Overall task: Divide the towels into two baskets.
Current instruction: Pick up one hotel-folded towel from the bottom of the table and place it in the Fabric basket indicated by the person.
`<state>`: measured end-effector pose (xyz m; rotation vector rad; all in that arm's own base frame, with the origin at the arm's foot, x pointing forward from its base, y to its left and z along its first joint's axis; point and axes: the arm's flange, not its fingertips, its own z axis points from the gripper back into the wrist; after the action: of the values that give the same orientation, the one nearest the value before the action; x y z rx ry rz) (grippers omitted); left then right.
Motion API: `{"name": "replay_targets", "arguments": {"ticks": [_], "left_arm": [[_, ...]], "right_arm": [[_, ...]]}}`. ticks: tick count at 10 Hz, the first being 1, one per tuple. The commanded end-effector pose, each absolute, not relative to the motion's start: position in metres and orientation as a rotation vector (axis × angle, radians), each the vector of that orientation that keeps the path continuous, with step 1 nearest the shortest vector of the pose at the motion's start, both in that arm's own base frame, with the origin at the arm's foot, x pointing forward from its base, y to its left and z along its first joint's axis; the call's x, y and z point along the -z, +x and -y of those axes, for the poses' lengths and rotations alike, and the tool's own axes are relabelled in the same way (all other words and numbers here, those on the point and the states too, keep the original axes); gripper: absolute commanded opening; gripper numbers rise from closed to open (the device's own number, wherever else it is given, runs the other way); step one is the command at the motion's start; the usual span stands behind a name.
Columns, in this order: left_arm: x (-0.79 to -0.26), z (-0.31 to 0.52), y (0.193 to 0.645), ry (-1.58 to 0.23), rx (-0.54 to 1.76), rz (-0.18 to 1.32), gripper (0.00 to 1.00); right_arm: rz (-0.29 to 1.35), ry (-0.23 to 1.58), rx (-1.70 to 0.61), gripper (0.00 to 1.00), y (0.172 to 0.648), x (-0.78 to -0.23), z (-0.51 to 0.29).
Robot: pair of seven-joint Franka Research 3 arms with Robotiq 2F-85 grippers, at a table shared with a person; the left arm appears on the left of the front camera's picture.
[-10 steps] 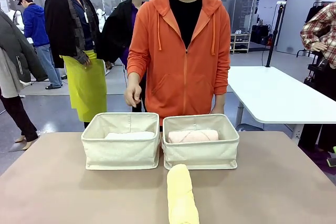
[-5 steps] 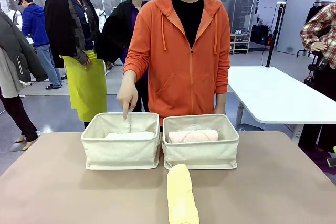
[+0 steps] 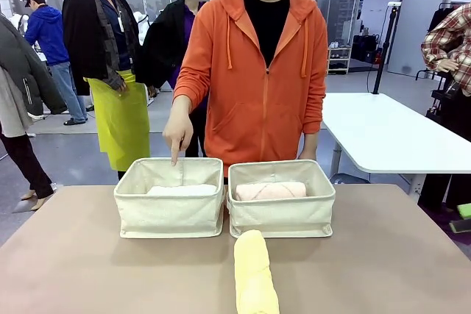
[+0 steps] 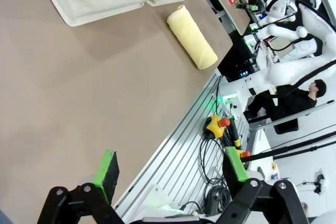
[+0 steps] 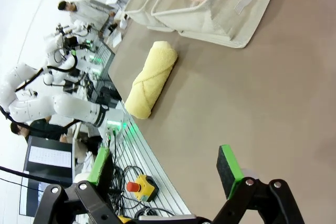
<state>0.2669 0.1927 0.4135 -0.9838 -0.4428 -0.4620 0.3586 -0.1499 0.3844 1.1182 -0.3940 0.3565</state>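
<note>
Grippers: left gripper [image 4: 170, 167] and right gripper [image 5: 164, 163] wide, empty. Yellow towel [image 3: 255, 273] lies at the near edge of the table [image 3: 73, 255]. Beyond it, right basket [image 3: 283, 218] holds pink towel [image 3: 270, 191]; left basket [image 3: 169, 215] holds white towel [image 3: 180, 190]. Hand [image 3: 178, 131] points into the left basket, so the yellow roll is best grasped mid-length, crosswise.

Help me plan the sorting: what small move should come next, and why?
Probably move the open right end effector to the yellow towel: it lies loose on the table, and the person's hand points into the left basket.
</note>
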Motion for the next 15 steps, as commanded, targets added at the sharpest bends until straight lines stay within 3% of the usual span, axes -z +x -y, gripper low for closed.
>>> {"name": "replay_targets", "arguments": {"ticks": [1,4,10,15], "left_arm": [[-0.418,-0.193,0.265,-0.982,0.467,0.455,1.0],[-0.418,-0.193,0.265,-0.982,0.467,0.455,1.0],[-0.418,-0.193,0.265,-0.982,0.467,0.455,1.0],[-0.418,-0.193,0.265,-0.982,0.467,0.455,1.0]], "right_arm": [[0.268,1.072,-0.384,1.0,0.377,-0.394,0.065],[0.127,0.953,-0.385,1.0,0.381,-0.381,-0.047],[0.185,0.797,-0.251,1.0,0.373,-0.364,-0.182],[0.173,0.688,-0.274,1.0,0.372,-0.334,-0.237]]}}
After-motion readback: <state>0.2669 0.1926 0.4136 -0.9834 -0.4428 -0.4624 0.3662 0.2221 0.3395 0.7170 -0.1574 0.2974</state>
